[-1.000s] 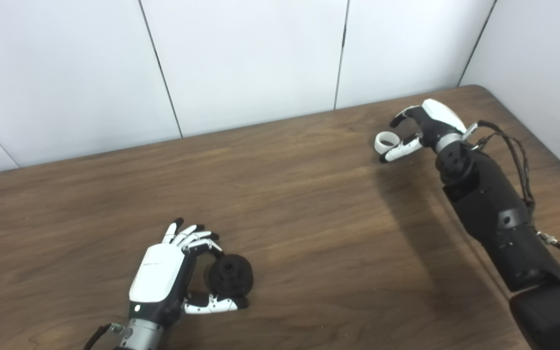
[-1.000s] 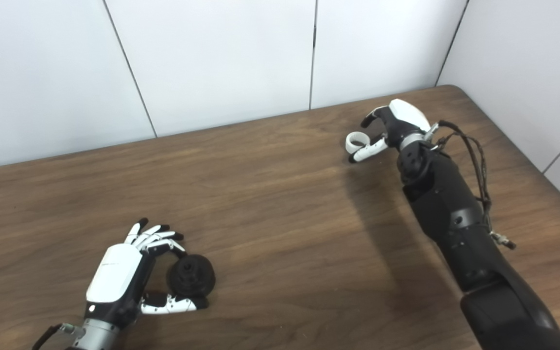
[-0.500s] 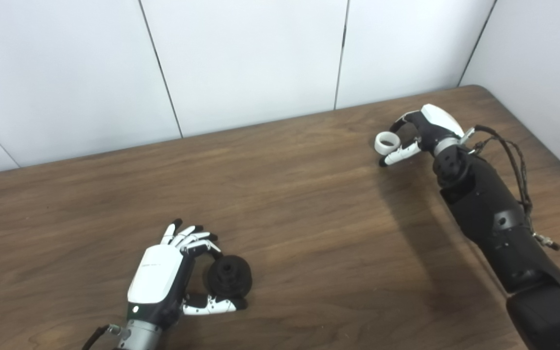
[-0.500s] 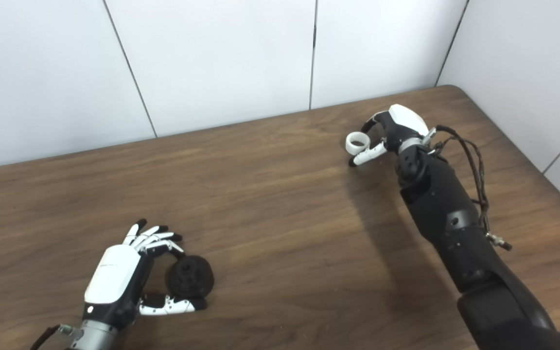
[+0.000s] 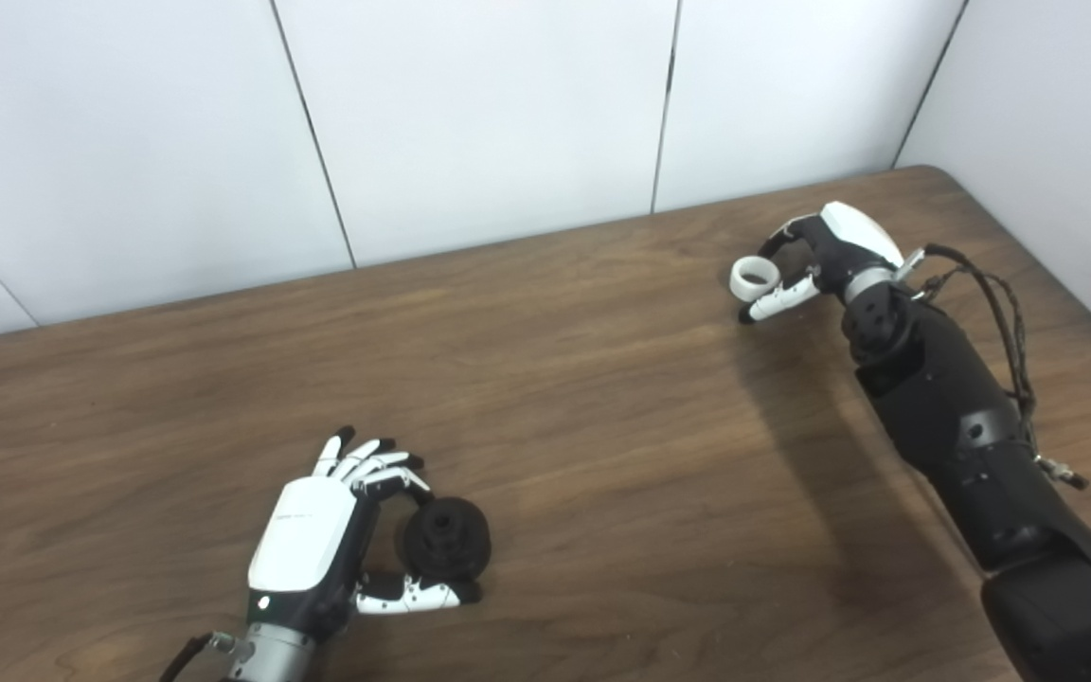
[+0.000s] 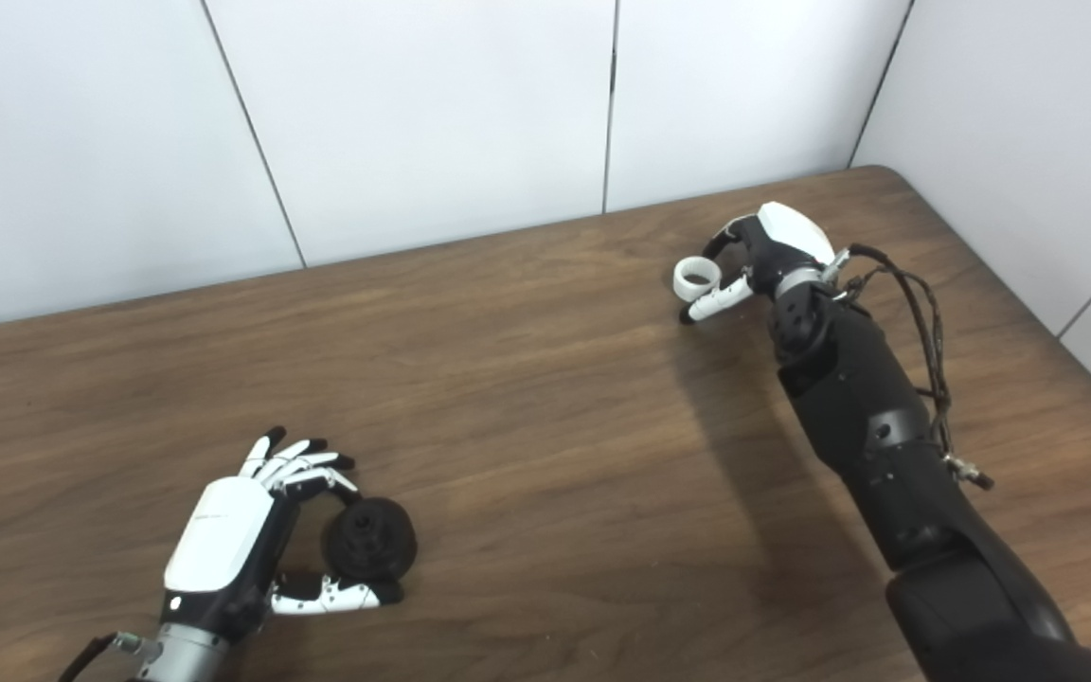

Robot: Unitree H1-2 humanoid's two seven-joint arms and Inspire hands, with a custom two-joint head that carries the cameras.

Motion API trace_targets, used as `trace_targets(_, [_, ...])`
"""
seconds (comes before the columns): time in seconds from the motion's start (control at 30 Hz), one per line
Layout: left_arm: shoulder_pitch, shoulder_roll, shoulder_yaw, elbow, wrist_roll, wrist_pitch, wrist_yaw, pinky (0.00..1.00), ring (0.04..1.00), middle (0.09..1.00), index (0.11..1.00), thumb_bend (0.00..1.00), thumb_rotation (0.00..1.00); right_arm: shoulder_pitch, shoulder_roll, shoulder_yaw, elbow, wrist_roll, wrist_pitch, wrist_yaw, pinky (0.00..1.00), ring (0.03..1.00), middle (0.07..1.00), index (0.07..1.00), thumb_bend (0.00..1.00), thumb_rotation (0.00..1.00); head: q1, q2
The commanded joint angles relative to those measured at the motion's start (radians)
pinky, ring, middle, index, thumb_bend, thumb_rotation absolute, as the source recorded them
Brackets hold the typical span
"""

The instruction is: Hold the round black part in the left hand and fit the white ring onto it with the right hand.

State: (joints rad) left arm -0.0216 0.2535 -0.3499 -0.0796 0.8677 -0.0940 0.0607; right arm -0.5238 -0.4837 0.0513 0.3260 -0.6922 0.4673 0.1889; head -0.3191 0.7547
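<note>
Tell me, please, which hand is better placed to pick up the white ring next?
The right hand: its fingers and thumb already curl around the white ring at the table's far right. The left hand is far away at the near left, cupping the round black part.

The left hand (image 5: 318,545) lies low near the front edge of the table (image 5: 602,455), back plate turned upward, its fingers (image 5: 370,466) fanned and curled and the thumb reaching out sideways below them, cupped loosely with a gap between. The right arm stretches far across toward the table's back right corner, cables looping off its wrist. The right hand (image 5: 815,256) bends at the wrist, thumb and fingers curved toward each other.
</note>
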Motion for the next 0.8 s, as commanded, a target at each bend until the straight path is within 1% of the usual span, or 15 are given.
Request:
trace_targets(0.0, [0.009,0.02,0.003,-0.006,0.014,0.013,-0.02,1.0,0.875,0.769,0.486,0.52,0.05,-0.051,-0.019,-0.008,-0.017,-0.007,0.002,-0.015,0.88,0.937,0.849,0.665,0.87,0.19,-0.001,0.001])
trace_targets(0.07, [0.01,0.02,0.004,-0.003,0.013,0.009,-0.016,1.0,0.875,0.768,0.486,0.52,0.05,-0.053,-0.014,-0.01,-0.014,-0.017,0.002,-0.009,0.91,0.943,0.856,0.663,0.87,0.2,0.001,0.002])
trace_targets(0.1, [0.01,0.02,0.004,-0.003,0.013,0.009,-0.014,1.0,0.875,0.768,0.486,0.52,0.05,-0.054,-0.013,-0.009,-0.014,-0.02,0.002,-0.005,0.92,0.952,0.876,0.666,0.86,0.21,0.001,0.002])
trace_targets(0.27, [0.011,0.019,0.004,-0.006,0.012,0.013,-0.021,1.0,0.878,0.77,0.486,0.52,0.05,-0.054,-0.015,0.008,-0.017,-0.021,0.002,-0.009,0.95,0.959,0.89,0.645,0.88,0.22,0.001,0.003])
trace_targets(0.5, [0.014,0.016,0.004,-0.009,0.012,0.012,-0.016,1.0,0.875,0.767,0.486,0.52,0.05,-0.055,-0.018,0.016,-0.002,0.002,0.0,-0.026,0.96,0.928,0.86,0.613,0.88,0.22,0.001,0.005])
trace_targets(0.63, [0.013,0.015,0.002,-0.008,0.014,0.013,-0.016,1.0,0.875,0.767,0.486,0.52,0.05,-0.05,-0.009,-0.002,-0.011,0.009,0.002,-0.028,0.99,0.915,0.836,0.588,0.88,0.2,0.002,0.006])
trace_targets(0.67, [0.013,0.016,0.002,-0.008,0.015,0.014,-0.017,1.0,0.875,0.768,0.486,0.52,0.05,-0.047,-0.008,-0.006,-0.014,0.015,0.002,-0.031,0.99,0.914,0.828,0.54,0.71,0.18,0.002,0.006])
trace_targets(0.7, [0.013,0.016,0.002,-0.008,0.016,0.014,-0.017,1.0,0.876,0.769,0.486,0.52,0.05,-0.046,-0.007,-0.008,-0.016,0.02,0.002,-0.033,0.99,0.901,0.811,0.51,0.6,0.16,0.002,0.006])
trace_targets(0.77, [0.013,0.016,0.003,-0.008,0.014,0.014,-0.019,1.0,0.877,0.77,0.486,0.52,0.05,-0.042,-0.006,-0.015,-0.014,0.03,0.001,-0.04,0.98,0.885,0.793,0.494,0.54,0.15,0.003,0.007])
